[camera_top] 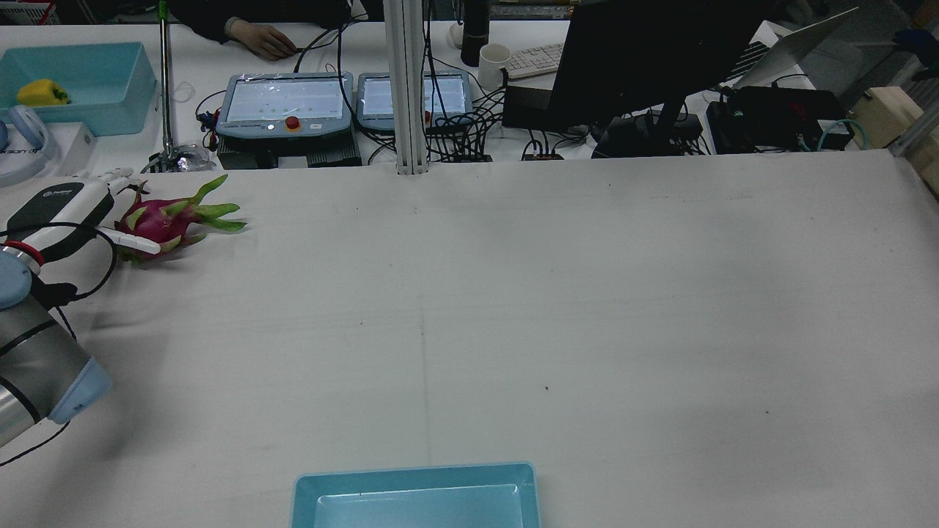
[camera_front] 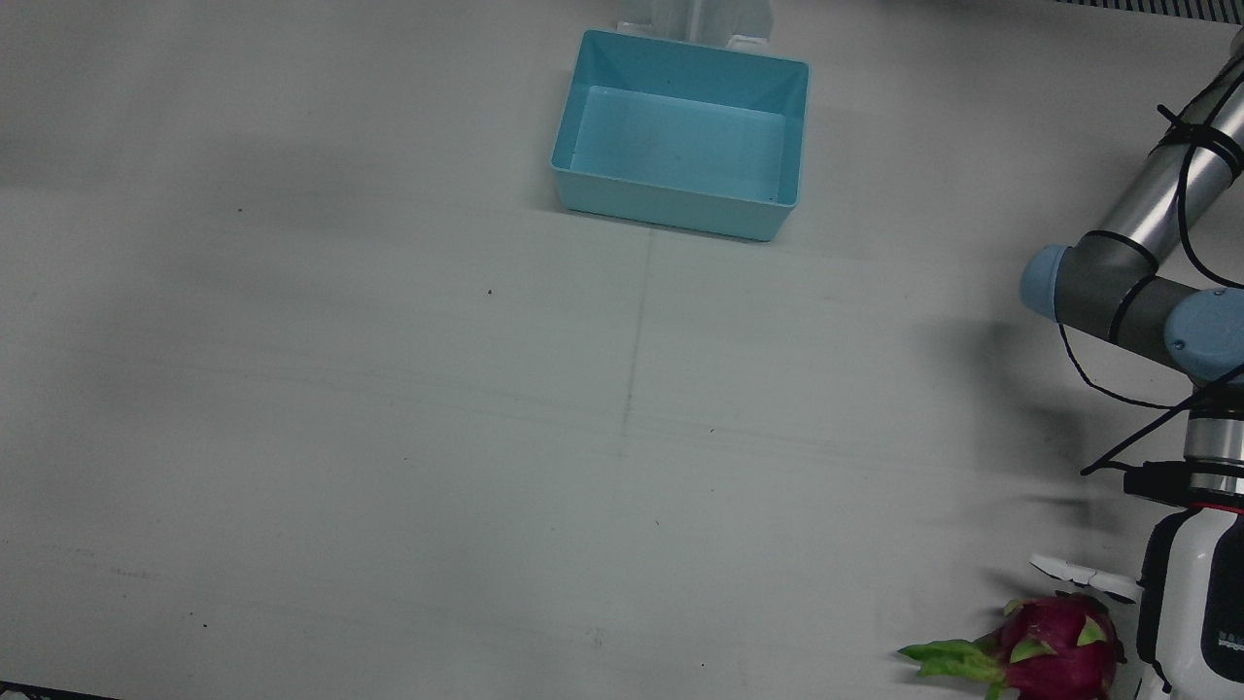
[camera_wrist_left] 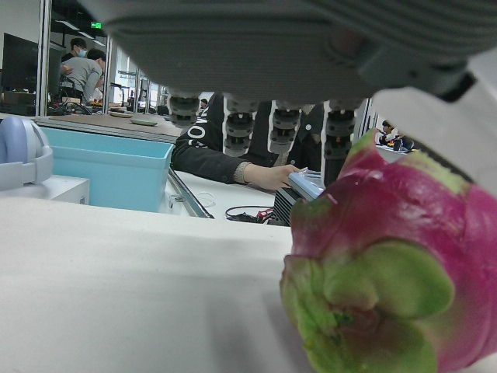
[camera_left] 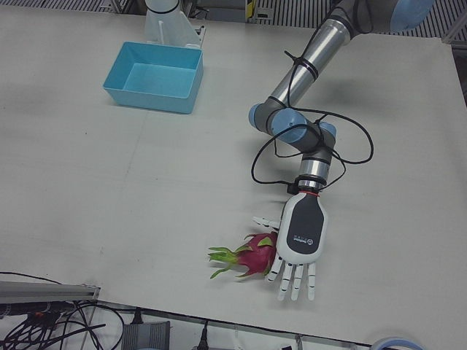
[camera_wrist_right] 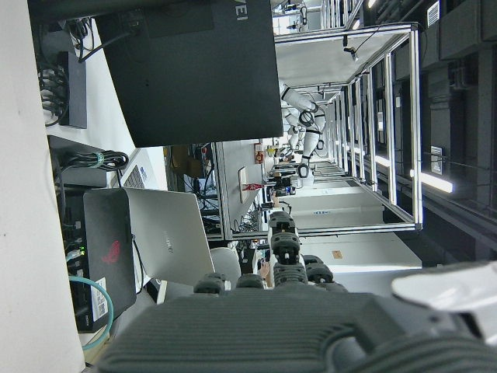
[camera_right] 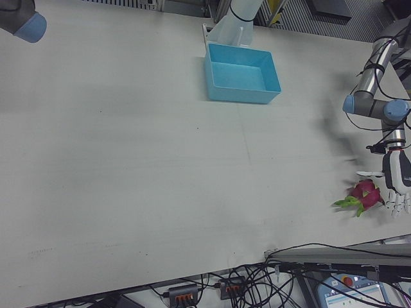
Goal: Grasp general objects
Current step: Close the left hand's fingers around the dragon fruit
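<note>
A pink dragon fruit (camera_front: 1054,647) with green scales lies on the white table near the operators' edge, on my left arm's side. It also shows in the rear view (camera_top: 158,220), the left-front view (camera_left: 252,255) and the right-front view (camera_right: 364,194). My left hand (camera_left: 300,244) hovers right beside and partly over it, open, with fingers stretched out and thumb apart. In the left hand view the fruit (camera_wrist_left: 388,272) fills the lower right under the palm. My right hand (camera_wrist_right: 279,326) shows only in its own view, holding nothing and pointing at the desks.
An empty light-blue bin (camera_front: 671,209) stands at the robot's side of the table, in the middle (camera_left: 149,98). Behind the table's far edge are pendants (camera_top: 282,103), cables and a monitor (camera_top: 631,51). Another blue bin (camera_top: 81,88) sits on the back desk.
</note>
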You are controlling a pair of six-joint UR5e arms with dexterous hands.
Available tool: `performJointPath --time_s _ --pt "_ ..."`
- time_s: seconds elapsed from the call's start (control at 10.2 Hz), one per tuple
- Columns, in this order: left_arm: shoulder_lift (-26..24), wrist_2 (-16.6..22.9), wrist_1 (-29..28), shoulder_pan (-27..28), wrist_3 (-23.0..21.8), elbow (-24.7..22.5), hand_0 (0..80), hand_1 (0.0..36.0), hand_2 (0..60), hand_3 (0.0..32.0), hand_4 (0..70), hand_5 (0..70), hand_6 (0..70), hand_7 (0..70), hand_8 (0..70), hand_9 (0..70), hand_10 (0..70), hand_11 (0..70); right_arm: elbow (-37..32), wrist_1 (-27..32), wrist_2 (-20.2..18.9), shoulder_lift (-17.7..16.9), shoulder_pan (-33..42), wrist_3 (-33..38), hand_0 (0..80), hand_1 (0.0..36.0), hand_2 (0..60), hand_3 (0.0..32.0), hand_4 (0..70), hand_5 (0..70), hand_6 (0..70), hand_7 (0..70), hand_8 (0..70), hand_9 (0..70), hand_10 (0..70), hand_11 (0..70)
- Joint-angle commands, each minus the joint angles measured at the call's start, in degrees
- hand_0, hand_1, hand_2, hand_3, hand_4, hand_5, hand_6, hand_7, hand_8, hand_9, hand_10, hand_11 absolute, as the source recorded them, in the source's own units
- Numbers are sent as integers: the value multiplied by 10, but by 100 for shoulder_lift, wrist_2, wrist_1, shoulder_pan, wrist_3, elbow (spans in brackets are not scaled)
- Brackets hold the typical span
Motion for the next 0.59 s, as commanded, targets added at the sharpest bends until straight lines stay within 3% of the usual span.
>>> performJointPath --time_s 0.0,0.29,0.49 --pt "-87 -41 -44 2 10 129 381 23 25 86 14 342 75 151 172 76 56 80 -1 0 -3 7 -3 0 0 0 0 0 0 0 0 0 0 0 0 0" --pt "-220 -49 -71 142 10 332 378 20 24 86 18 348 75 151 173 77 56 80 -1 0 -3 -2 5 0 0 0 0 0 0 0 0 0 0 0 0 0" --pt "-220 -49 -62 143 10 323 380 22 25 86 14 388 71 147 171 76 56 79 -1 0 -3 -2 5 0 0 0 0 0 0 0 0 0 0 0 0 0"
